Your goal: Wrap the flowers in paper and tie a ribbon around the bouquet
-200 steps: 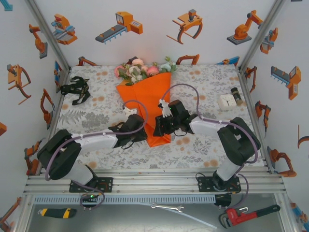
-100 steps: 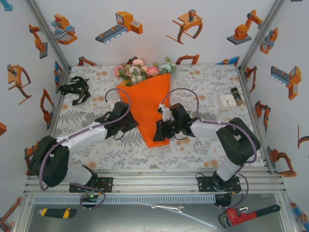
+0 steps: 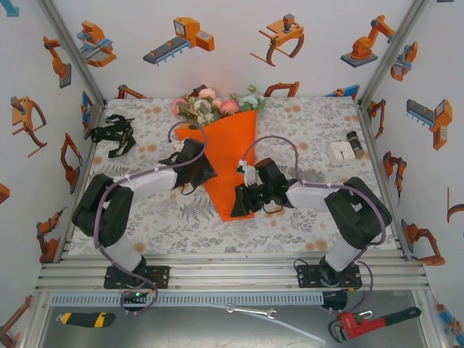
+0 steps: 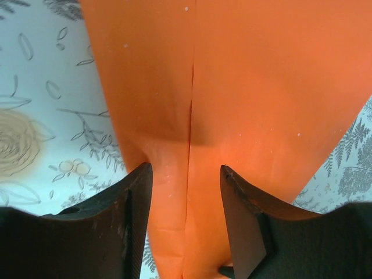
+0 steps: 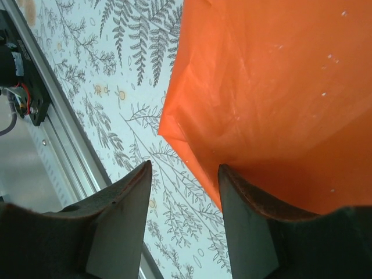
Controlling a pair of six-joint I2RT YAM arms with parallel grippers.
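Note:
The bouquet [image 3: 230,156] lies on the table as a narrow cone of orange paper, tip toward me. The flowers [image 3: 214,106] stick out of its far end, pink, white and pale blue. My left gripper [image 3: 199,170] stands open at the cone's left edge. In the left wrist view the left gripper [image 4: 185,170] has the paper [image 4: 244,87] and its overlap seam between the fingers, unpinched. My right gripper [image 3: 243,200] is open at the cone's lower right edge. In the right wrist view the right gripper [image 5: 184,167] has one finger [image 5: 250,221] over the paper [image 5: 273,87]. The black ribbon [image 3: 112,134] lies bunched at the back left.
A small white box [image 3: 339,152] and a dark little bottle [image 3: 355,143] stand at the right of the floral tablecloth [image 3: 304,217]. The metal front rail [image 5: 52,145] runs close to the cone's tip. Wrenches [image 3: 373,321] and a knife [image 3: 83,317] lie below the table's front edge.
My left arm has swung from the cone's lower left up to its upper left edge. The paper cone is about as wide as before. The right gripper has shifted slightly toward the tip.

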